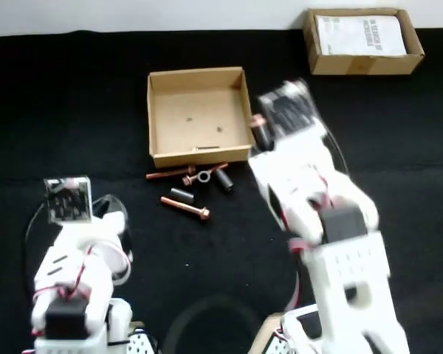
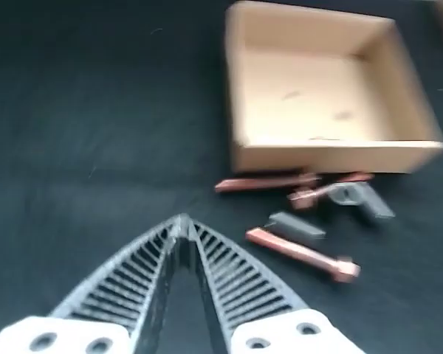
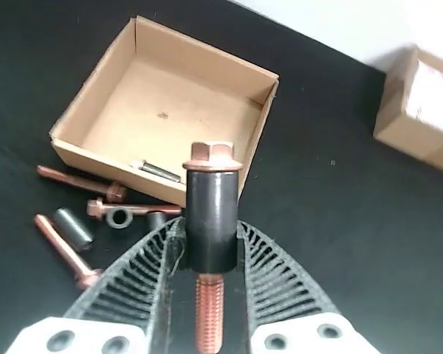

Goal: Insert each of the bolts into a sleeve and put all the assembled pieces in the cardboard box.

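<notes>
My right gripper (image 3: 209, 230) is shut on a black sleeve (image 3: 210, 214) with a copper bolt (image 3: 213, 156) pushed through it, held upright. In the high view this piece (image 1: 261, 133) hangs just off the right wall of the open cardboard box (image 1: 158, 118). A small dark piece (image 3: 153, 169) lies inside the box against its near wall. In front of the box lie loose copper bolts (image 1: 185, 207) (image 1: 167, 175) and dark sleeves (image 1: 181, 195) (image 1: 224, 180). My left gripper (image 2: 182, 222) is shut and empty, low over the cloth, short of the bolt (image 2: 301, 254).
A second cardboard box (image 1: 363, 42) with a white sheet on it stands at the back right. Black cloth (image 1: 96, 110) covers the table, bare to the left of the open box and along the right side.
</notes>
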You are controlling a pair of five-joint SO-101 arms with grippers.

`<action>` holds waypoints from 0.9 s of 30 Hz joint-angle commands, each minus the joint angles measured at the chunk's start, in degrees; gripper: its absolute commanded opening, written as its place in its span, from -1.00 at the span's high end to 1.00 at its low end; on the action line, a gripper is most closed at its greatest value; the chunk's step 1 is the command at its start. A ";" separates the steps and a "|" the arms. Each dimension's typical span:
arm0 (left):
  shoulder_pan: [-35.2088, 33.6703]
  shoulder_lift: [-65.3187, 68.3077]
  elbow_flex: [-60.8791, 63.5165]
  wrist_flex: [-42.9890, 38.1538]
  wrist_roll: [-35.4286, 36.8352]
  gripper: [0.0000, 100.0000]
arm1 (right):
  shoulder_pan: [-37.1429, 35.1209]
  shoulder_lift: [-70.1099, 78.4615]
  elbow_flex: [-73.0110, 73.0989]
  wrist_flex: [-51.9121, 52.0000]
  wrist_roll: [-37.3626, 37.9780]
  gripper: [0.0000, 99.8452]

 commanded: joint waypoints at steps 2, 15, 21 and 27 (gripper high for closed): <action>-6.90 -0.66 12.97 -16.62 -0.35 0.98 | 0.22 16.48 -16.84 -1.45 8.79 0.99; -5.41 -0.66 16.75 -14.68 -0.35 0.98 | -1.89 54.73 -48.40 -1.45 28.31 0.99; -5.23 -0.57 16.75 -16.53 -0.35 0.98 | -2.77 73.80 -62.02 -2.07 29.63 0.99; -5.14 -0.66 16.75 -16.62 -0.35 0.98 | -3.38 89.98 -75.38 -4.97 29.89 0.98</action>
